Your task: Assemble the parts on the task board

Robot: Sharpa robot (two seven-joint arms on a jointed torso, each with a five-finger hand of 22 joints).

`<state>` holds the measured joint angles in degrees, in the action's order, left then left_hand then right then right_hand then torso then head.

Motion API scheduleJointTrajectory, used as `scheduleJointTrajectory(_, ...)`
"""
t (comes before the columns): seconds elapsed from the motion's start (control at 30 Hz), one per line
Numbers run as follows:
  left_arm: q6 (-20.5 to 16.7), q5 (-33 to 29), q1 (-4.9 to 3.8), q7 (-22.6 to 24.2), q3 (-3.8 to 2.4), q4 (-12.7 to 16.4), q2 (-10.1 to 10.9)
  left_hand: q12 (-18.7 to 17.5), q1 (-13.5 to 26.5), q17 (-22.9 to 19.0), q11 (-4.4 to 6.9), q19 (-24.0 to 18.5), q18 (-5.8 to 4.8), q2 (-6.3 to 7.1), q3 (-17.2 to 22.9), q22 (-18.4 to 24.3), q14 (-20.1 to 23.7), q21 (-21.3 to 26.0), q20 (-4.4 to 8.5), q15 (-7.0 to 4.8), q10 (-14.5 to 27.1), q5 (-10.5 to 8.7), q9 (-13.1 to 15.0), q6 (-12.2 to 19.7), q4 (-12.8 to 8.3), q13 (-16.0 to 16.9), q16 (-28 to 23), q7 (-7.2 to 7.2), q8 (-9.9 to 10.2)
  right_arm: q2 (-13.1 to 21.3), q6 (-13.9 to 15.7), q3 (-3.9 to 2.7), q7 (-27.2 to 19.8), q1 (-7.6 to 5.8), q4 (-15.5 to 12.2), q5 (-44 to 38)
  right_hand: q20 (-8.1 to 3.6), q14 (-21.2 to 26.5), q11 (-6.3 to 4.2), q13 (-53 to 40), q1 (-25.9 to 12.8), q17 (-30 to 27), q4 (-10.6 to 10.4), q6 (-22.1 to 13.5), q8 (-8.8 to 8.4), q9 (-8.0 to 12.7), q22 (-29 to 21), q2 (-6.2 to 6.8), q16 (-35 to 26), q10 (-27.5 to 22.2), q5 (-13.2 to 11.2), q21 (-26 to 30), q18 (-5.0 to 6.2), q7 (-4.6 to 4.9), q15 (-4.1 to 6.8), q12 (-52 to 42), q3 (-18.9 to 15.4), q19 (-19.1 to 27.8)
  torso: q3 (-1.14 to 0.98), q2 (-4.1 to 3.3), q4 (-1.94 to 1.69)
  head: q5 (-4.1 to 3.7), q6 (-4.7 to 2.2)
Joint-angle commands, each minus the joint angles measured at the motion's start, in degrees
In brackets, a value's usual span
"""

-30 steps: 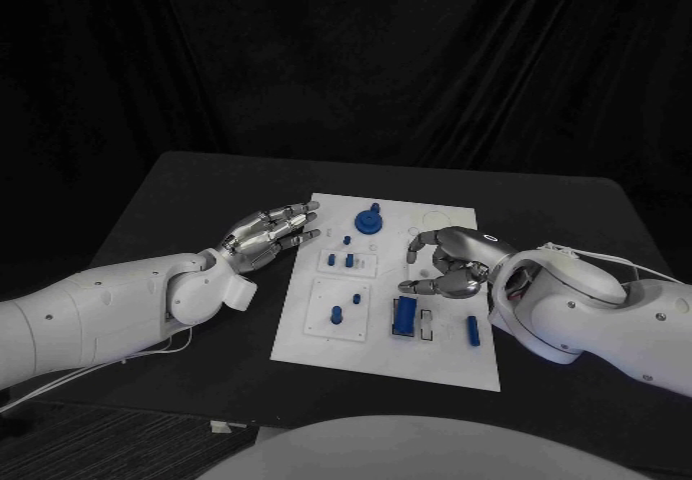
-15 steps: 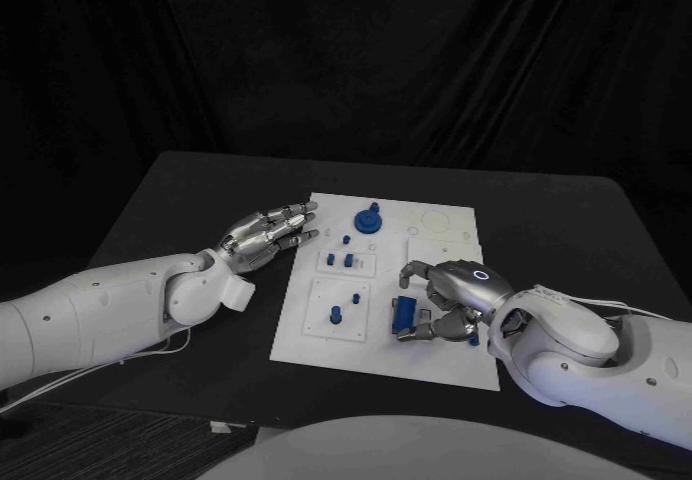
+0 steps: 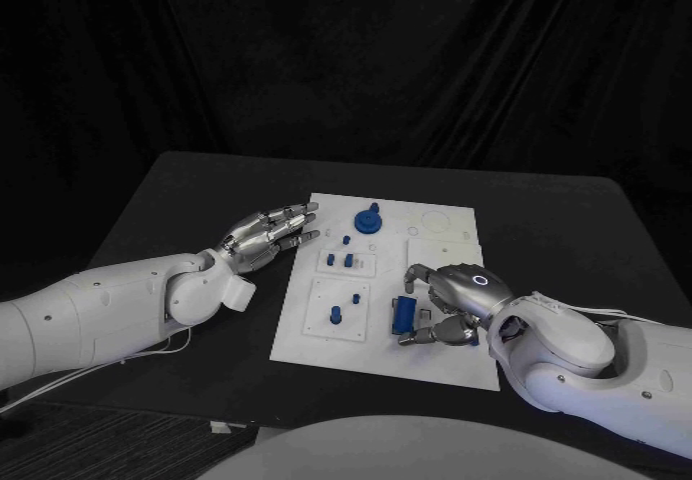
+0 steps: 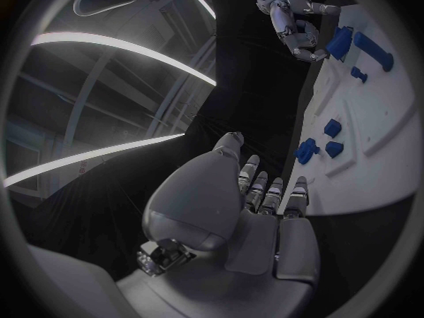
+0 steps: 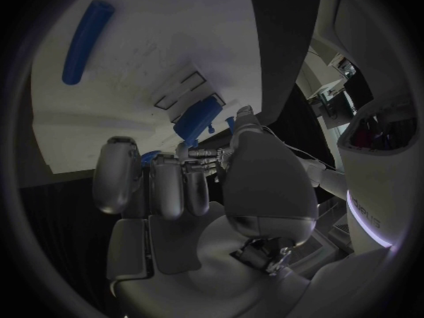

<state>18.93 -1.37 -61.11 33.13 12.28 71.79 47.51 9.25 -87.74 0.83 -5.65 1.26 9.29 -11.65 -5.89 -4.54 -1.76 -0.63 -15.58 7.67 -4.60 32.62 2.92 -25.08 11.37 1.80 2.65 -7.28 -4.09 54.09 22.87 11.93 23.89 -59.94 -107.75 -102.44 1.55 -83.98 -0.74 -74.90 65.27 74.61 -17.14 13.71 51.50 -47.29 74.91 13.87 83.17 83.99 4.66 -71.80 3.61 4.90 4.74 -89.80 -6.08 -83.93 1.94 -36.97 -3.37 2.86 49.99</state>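
A: What does the surface look like?

B: A black desk [image 3: 173,190] with a black curtain [image 3: 346,70] hanging behind it. The white task board [image 3: 450,362] lies in the middle, its long side running away from the robot.

A: And the parts?

B: Blue pieces spread over the board. A round knobbed part [image 3: 371,218] sits at the far end, two small pegs [image 3: 339,260] stand in an inset plate just nearer, and two more pegs [image 3: 343,306] stand in the next plate down. A flat blue block [image 3: 405,316] lies beside a slotted frame near the board's middle. In the right wrist view a long blue bar [image 5: 85,41] lies on bare white board, apart from the rest.

A: Where is the left robot hand?

B: The left robot hand [image 3: 268,235] hovers just off the board's left edge, level with the far pegs. Its fingers are stretched out nearly straight and slightly spread, pointing toward the board, holding nothing. The left wrist view shows the same: flat palm, fingers extended toward the white edge.

A: The right one?

B: The right robot hand [image 3: 450,300] is over the board's right half, knuckles up, fingers curled downward right next to the blue block. Something blue shows at its fingertips, but I cannot tell whether it grips that or merely touches it.
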Motion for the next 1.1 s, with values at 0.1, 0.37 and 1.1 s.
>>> scheduleJointTrajectory(0.1,1.1,-0.3,0.11,0.4,-0.06,0.0,-0.1,-0.1,0.2,0.0,-0.42,-0.1,1.06,0.28,0.3,0.0,0.3,-0.2,-0.28,0.18,-0.2,0.14,0.1,-0.2,0.0,0.0,0.3,-0.13,-0.3,-0.4,-2.2,-0.01,4.7,0.30,0.2,-2.6,0.18,-3.2,0.17,-15.1,0.8,-0.2,0.1,-1.3,2.13,0.5,9.6,-1.67,-0.3,6.0,3.5,0.7,0.37,0.04,-0.32,-0.2,0.8,-0.4,0.03,0.00,-0.09,-0.07,0.01)
scheduleJointTrajectory(0.37,1.4,-0.3,0.14,0.3,-0.06,0.0,-0.2,-0.1,0.2,0.0,-0.42,-0.1,1.06,0.28,0.3,0.0,0.3,-0.2,-0.28,0.18,-0.2,0.14,0.1,-0.2,0.0,0.0,0.3,-0.13,-0.3,-1.1,-3.5,-0.01,5.4,0.73,0.8,-2.7,0.24,-3.2,0.22,-15.1,2.2,0.5,0.2,-2.3,4.55,1.8,9.3,-3.12,-0.1,6.0,7.3,2.1,0.59,0.06,-0.38,-0.2,2.0,-0.1,0.04,-0.03,-0.10,-0.11,0.01)
scheduleJointTrajectory(1.1,1.8,-0.3,0.25,-0.1,-0.06,-0.3,-0.4,-0.1,0.2,0.0,-0.45,-0.1,1.07,0.28,0.4,0.1,0.3,-0.2,-0.30,0.32,-0.1,0.14,0.1,-0.1,0.0,-0.1,0.3,-0.16,-0.3,-1.5,-1.8,-0.01,2.3,0.88,1.1,-1.1,-0.16,-3.4,-0.45,-15.1,2.6,2.2,0.5,0.0,10.02,8.9,9.4,-7.58,0.6,6.0,44.4,2.8,0.64,-0.67,0.12,-0.2,5.7,-0.1,0.04,-0.03,-0.08,0.01,0.01)
